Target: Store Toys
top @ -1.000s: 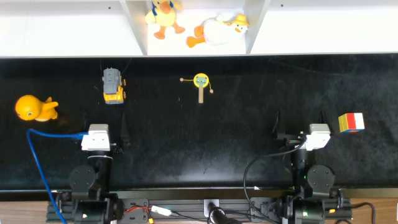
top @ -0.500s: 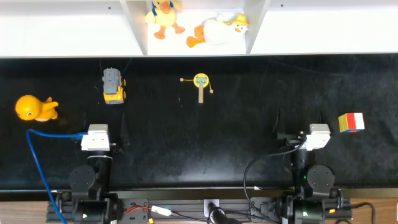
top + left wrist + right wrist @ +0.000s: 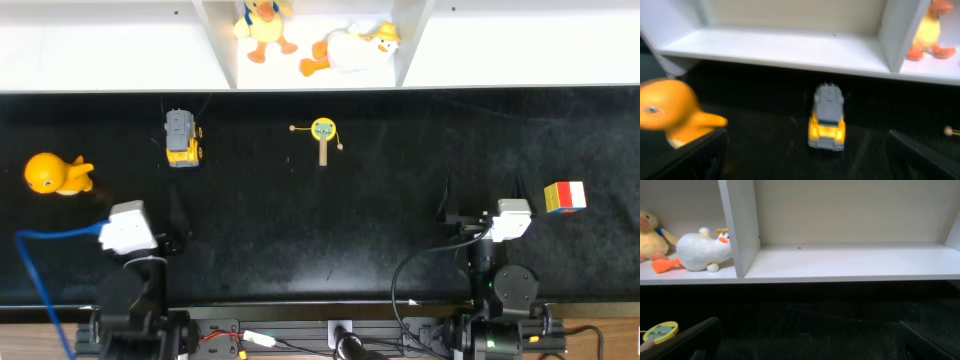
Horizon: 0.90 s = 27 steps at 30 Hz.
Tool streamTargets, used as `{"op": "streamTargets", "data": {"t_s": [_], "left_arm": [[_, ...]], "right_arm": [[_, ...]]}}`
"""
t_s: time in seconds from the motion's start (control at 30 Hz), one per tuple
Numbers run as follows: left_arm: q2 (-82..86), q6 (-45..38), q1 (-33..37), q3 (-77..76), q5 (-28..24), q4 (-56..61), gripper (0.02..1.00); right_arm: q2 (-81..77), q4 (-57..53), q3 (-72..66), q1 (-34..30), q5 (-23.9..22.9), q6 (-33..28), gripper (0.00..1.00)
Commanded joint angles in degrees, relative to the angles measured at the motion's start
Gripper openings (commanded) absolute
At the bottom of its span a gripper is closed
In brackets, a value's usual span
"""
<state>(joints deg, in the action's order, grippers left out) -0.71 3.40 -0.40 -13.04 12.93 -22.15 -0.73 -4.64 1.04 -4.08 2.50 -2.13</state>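
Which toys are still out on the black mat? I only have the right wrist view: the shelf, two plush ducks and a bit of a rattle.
Observer: A coloured cube lies on the mat, to the right of your right tool.
Operator: Anything on the left arm's side?
Observer: A yellow-and-grey toy truck stands just in front of the left compartment of the shelf.
Operator: Is that all?
Observer: No, an orange duck sits at the mat's far left.
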Motion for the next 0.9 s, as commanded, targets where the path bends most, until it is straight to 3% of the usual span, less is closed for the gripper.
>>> {"op": "streamTargets", "data": {"t_s": [0.03,0.27,0.5,0.7,0.9], "left_arm": [[-1.99,1.62,-0.35,-10.23,5.44,-2.84,0.998],[-12.85,3.06,-0.35,-24.02,13.46,-8.57,0.998],[-27.32,3.69,-0.35,-35.01,14.12,-12.61,0.998],[-35.19,9.35,-0.13,-42.14,18.29,-16.79,0.998],[-39.58,9.40,4.33,-44.37,18.69,-20.04,0.998]], "right_arm": [[0.52,0.20,-0.76,0.31,-0.63,0.44,0.996],[0.52,0.20,-0.76,0.31,-0.63,0.44,0.996],[0.52,0.20,-0.76,0.31,-0.63,0.44,0.993],[0.52,0.20,-0.76,0.31,-0.63,0.44,0.996],[0.52,0.20,-0.76,0.31,-0.63,0.44,0.996]]}}
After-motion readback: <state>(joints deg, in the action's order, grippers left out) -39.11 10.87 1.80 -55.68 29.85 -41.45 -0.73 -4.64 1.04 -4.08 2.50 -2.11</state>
